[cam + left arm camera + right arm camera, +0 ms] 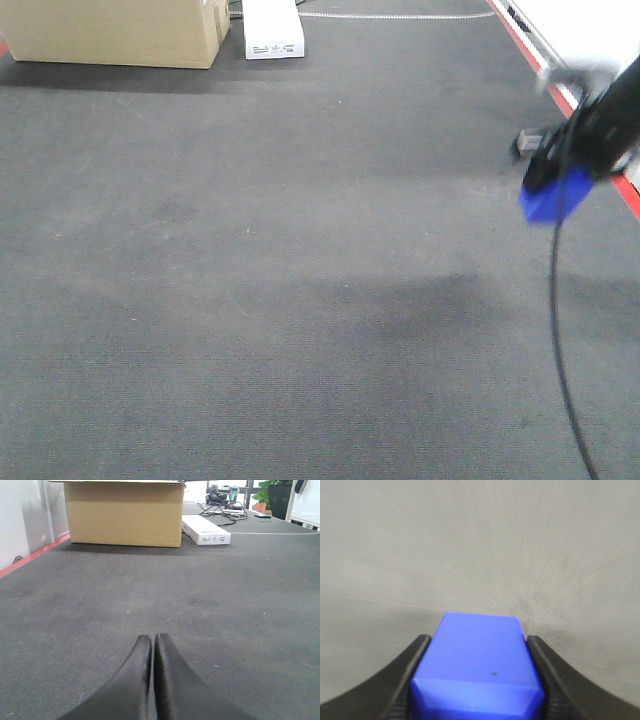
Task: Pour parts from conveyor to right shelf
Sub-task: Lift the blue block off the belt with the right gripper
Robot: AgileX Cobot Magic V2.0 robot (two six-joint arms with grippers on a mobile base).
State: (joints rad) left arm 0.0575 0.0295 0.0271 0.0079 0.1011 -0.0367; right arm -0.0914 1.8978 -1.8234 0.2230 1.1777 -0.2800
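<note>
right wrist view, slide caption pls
Right gripper jaws clamped on a bright-blue plastic block over the blurred dark grey belt

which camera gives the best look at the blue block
The right wrist view: the blue block fills the lower frame, close and sharp, clamped between the black jaws. The front view shows it small and blurred at the right edge. The left wrist view does not show it.

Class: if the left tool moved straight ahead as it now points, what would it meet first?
The left tool would probably reach the cardboard box, past open conveyor belt; depth unclear.
</note>
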